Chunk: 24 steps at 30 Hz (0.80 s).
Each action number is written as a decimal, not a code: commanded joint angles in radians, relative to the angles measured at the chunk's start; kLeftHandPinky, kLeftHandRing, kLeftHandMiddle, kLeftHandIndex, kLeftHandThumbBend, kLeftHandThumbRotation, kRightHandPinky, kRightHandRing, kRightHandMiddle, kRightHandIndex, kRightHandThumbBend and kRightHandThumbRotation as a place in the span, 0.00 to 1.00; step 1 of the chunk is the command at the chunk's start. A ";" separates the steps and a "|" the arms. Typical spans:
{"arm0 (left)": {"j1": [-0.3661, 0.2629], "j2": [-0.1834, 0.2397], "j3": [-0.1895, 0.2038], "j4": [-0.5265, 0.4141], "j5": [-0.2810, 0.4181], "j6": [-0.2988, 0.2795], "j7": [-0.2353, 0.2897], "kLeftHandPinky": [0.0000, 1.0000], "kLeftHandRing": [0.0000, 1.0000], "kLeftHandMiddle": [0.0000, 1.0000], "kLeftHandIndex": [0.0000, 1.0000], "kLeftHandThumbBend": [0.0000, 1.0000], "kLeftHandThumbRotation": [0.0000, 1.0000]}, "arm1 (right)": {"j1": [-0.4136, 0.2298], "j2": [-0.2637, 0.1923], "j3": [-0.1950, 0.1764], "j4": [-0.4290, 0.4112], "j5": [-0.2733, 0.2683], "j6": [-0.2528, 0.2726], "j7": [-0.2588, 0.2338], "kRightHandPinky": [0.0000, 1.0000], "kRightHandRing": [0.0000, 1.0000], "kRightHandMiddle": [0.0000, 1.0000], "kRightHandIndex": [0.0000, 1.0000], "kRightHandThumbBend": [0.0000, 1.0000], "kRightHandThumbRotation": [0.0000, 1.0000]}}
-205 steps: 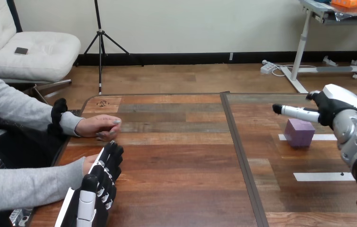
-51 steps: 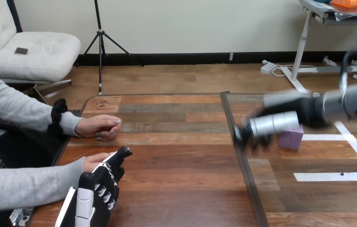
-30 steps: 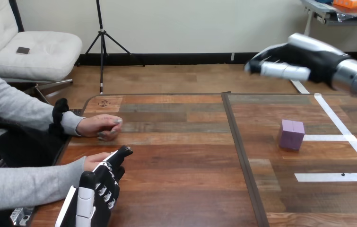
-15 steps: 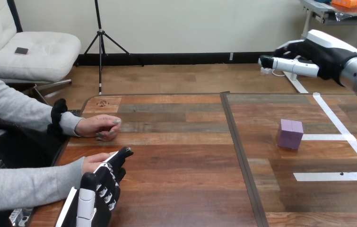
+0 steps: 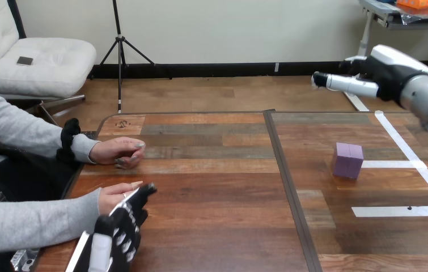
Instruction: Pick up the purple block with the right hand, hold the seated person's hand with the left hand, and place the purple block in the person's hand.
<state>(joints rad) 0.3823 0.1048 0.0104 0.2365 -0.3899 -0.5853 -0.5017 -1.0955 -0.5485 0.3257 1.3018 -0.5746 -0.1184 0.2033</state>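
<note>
Purple block: It sits on the desk, over on the right side, right at the end of a white tape line. Nothing is touching it.
Right hand: It is up high, past the far edge of the desk and well apart from the block. Its fingers are stretched out straight and point to the left. It holds nothing.
Left hand: It is down low at the near left corner of the desk, with its back facing left. Its fingers look mostly straight and lie right against the person's near hand. I cannot see them curl round it.
Person's near hand: It rests by the left edge of the desk, with its fingers pointing to the right. I cannot tell if the palm faces up.
Person's far hand: It rests farther back on the desk, curled like a loose fist.
Done so far: Nothing is finished, I think. The left hand is in the right spot but is not holding on yet.
Left to do: The right hand has to come down and grab the block. The left hand has to take hold of the person's near hand. Then the block has to go across the desk and into that hand.
How far along: Close to the start, I think.
</note>
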 commanded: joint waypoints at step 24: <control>0.071 -0.044 -0.031 -0.085 -0.020 -0.033 -0.003 1.00 1.00 0.94 0.84 0.81 1.00 | 0.061 0.123 0.005 0.048 0.012 0.041 -0.064 0.65 0.77 0.80 0.90 0.99 1.00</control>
<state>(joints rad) 0.4572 0.1176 -0.0144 0.2182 -0.3926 -0.5959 -0.5017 -1.0690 -0.4570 0.3390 1.3468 -0.5817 -0.0615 0.1610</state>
